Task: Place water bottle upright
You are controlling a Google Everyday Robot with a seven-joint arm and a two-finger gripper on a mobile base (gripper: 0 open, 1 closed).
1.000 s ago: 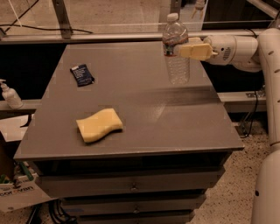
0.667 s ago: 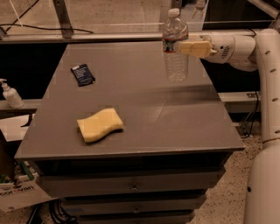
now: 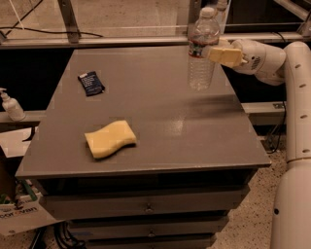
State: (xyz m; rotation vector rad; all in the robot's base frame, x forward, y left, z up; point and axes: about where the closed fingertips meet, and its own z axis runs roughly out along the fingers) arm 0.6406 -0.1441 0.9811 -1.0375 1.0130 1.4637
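The claw [image 3: 213, 51] was seen at the far right of the worktop [image 3: 170, 146], reaching in from the right on the white arm [image 3: 291, 97]. Its pale fingers [image 3: 224, 55] were clamped on the water bottle [image 3: 201, 63] at about the height of the dark label band. The bottle was held upright, white cap [image 3: 208, 11] uppermost, with its base at or just above the surface near the rear right corner. Whether the base was already bearing on the worktop could not be told.

The step in hand was judged to be the setting-down, with the task close to done. It would be done well if the bottle were lowered straight until the whole base sat flat, with no lean. The fingers should then be parted evenly and drawn back sideways, so that the light, tall bottle is not dragged or tipped. The nearness of the right edge was judged the main risk.

Further out, a dark packet [image 3: 91, 82] lay at the left rear, and a yellow sponge [image 3: 111, 139] near the front left. Both were well apart from the bottle.
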